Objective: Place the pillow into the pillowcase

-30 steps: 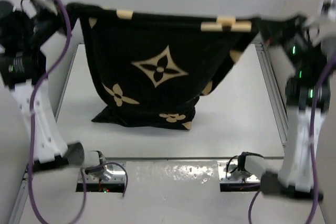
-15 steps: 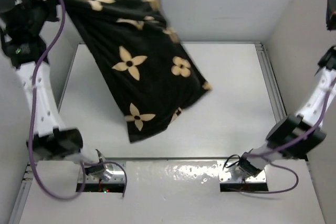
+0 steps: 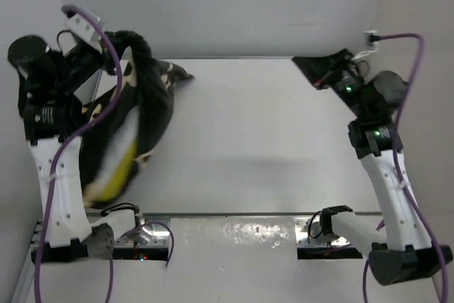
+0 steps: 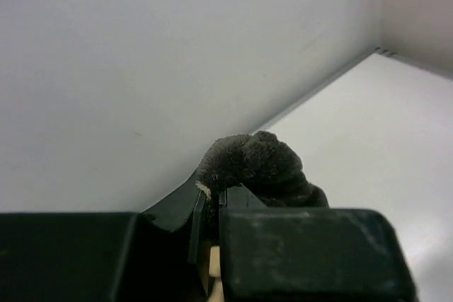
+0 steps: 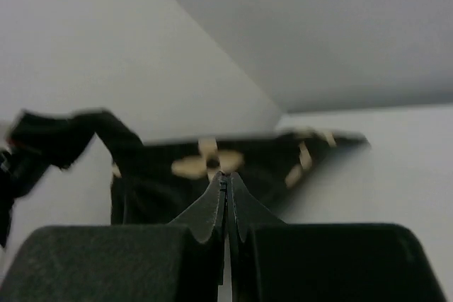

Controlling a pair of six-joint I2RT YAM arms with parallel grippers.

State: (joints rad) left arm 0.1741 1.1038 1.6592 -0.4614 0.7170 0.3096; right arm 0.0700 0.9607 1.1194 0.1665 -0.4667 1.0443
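The pillowcase (image 3: 152, 108), black plush with tan flowers, hung in a bunched, twisted drape at the back left of the table (image 3: 269, 133), close against the left arm. Low in that drape a blurred streak of cream and yellow showed (image 3: 119, 169), most likely the case's pale inner side, wrapped by the dark cloth on both sides. Judging by how flat and thin the case hung, the pillow was not inside it. What seemed left was to open the case and put the pillow in.

The left fingers (image 4: 175, 211) were clamped on a tuft of the black plush, seen close in the left wrist view, and they alone carried the load. The right fingers (image 5: 205, 211) were pressed together with nothing between them. They hung over the back right of the table, well apart from the case, which showed only in the distance in the right wrist view.

A second before, the case had been stretched wide like a curtain between both arms, each holding an upper corner, with its lower edge resting on the table. Half a second before, the right arm had let go and swung out to the right, and the case hung slanting from the left arm alone. By this moment it had collapsed leftward into a narrow bundle, and the right arm had come back in over the table.
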